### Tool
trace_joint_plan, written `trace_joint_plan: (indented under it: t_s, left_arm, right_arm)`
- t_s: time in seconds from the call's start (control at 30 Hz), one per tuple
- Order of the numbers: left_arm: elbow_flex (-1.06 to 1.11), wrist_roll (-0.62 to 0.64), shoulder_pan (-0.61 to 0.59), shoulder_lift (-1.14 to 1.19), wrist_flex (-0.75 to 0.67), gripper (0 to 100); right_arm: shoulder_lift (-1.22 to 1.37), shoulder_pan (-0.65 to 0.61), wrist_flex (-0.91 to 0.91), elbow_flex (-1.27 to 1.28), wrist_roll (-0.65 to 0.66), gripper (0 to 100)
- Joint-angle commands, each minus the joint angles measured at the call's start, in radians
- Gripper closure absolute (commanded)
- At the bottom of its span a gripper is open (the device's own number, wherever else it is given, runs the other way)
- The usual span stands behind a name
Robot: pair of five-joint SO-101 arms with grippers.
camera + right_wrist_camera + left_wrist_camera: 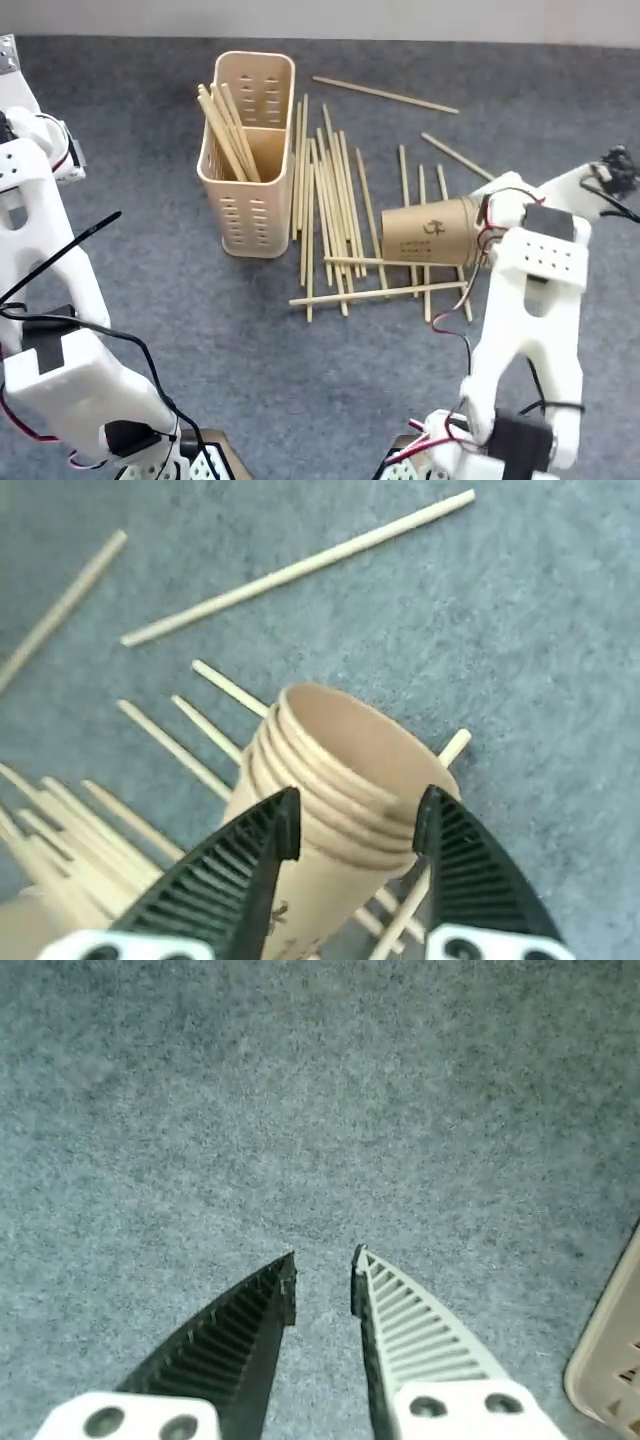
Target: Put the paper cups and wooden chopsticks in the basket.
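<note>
Over on the right side, the right gripper hovers just above the paper cups, its fingers spread apart over the rim end of the stack and not clamped on it. The cups are nested together and lie on their side on the grey mat, mouth towards the right arm, resting across some of the loose chopsticks. Those sticks are strewn between the cups and the basket, most in a rough row just beside it, with a couple lying crosswise and a few further off. The basket stands upright, with a bundle of chopsticks already leaning inside one compartment. On the other side, the left gripper hangs over bare mat, fingers a little apart with nothing between them, near a corner of the basket.
</note>
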Motion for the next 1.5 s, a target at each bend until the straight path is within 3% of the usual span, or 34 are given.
trace_joint_plan:
  t_s: [0.0, 0.4, 0.57, 0.7, 0.73, 1.1, 1.37, 1.47]
  left_arm:
    - [-0.004, -0.014, -0.004, -0.048, -0.003, 88]
    - [-0.004, -0.014, 0.016, -0.048, -0.003, 88]
    - [-0.002, -0.011, 0.018, -0.048, -0.003, 88]
    - [0.015, -0.011, 0.038, -0.051, -0.003, 88]
    - [0.03, -0.012, 0.039, -0.056, -0.008, 88]
    - [0.05, -0.009, 0.076, -0.056, -0.003, 88]
    - [0.051, -0.008, 0.102, -0.056, -0.002, 88]
    - [0.051, -0.008, 0.104, -0.056, -0.002, 88]
  right_arm:
    - [0.101, -0.008, -0.053, -0.045, 0.051, 80.0]
    - [0.193, -0.096, -0.054, -0.042, 0.052, 80.3]
    - [0.199, -0.193, -0.058, -0.039, 0.052, 80.7]
    - [0.199, -0.239, -0.051, -0.035, 0.064, 94.9]
    - [0.2, -0.239, -0.053, -0.022, 0.094, 99.7]
    - [0.2, -0.251, -0.061, 0.085, 0.483, 96.8]
    - [0.2, -0.282, -0.061, 0.097, 0.551, 96.7]
    - [0.196, -0.309, -0.061, 0.097, 0.723, 99.8]
